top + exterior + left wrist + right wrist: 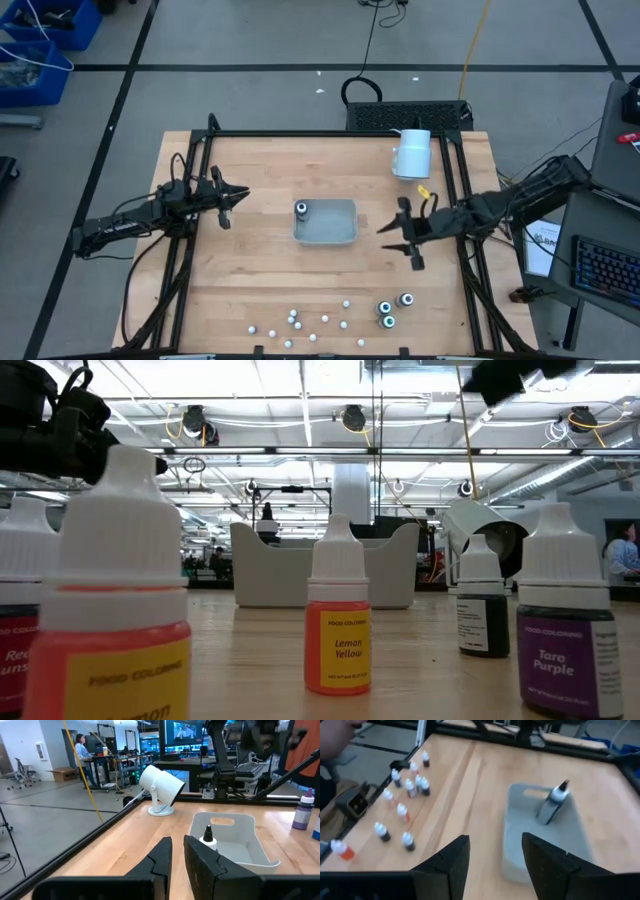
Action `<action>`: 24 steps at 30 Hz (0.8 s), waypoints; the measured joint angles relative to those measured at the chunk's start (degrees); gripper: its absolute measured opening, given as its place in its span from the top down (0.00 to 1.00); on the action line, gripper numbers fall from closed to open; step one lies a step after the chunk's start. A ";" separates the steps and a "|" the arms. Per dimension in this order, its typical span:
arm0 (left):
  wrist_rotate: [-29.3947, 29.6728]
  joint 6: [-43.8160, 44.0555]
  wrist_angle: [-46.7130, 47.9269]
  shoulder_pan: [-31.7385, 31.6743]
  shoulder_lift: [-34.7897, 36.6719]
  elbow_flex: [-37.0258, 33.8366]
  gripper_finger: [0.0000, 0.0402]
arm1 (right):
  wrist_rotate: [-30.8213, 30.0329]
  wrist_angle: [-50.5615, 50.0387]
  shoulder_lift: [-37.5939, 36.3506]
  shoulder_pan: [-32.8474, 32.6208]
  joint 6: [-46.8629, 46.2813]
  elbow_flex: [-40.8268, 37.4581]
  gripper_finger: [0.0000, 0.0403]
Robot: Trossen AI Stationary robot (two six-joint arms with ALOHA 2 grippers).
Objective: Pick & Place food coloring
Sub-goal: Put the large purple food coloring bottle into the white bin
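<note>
Right gripper (400, 240) hovers just beside the tray (340, 236), on the side away from the left arm. Fingers apart, nothing between them; the right wrist view shows bare gap and table.

1 bottle (552, 805) stands upright inside the tray, near its far end as my right wrist camera looks. My guess: set down, not dropped in, hence no lean.

Left gripper (232, 197) waits over the table on the tray's other side, well apart from it, fingers nearly together, holding nothing.

Rest of the food coloring sits loose along the table's near edge: small bottles (294, 320) scattered, 3 dark jars (390, 308) grouped nearer my right arm. Lamp (411, 153) stands at the far edge, clear of the work.

Judgement: early in task; next pick likely from the jar cluster.
</note>
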State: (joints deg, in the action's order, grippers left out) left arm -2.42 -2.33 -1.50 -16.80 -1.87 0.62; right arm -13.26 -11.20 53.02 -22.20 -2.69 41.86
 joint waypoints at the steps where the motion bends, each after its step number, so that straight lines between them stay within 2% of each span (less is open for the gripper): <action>1: 0.00 0.00 0.00 0.02 0.00 0.00 0.86 | 0.02 2.85 -0.83 -0.35 -0.08 -2.93 0.58; 7: 0.00 0.00 0.01 0.02 0.00 0.00 0.86 | 0.01 18.76 -4.75 -0.81 0.51 -15.77 0.59; 15: 0.00 -0.18 0.02 0.02 0.00 0.00 0.86 | -0.12 36.38 -8.04 -0.79 3.60 -24.78 0.59; 24: 0.00 -0.37 0.02 0.02 0.00 0.00 0.86 | -0.14 37.38 -8.68 -0.79 4.01 -25.50 0.60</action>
State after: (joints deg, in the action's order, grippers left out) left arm -2.42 -2.70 -1.48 -16.78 -1.87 0.62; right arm -13.41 26.18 44.34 -22.98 1.32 16.36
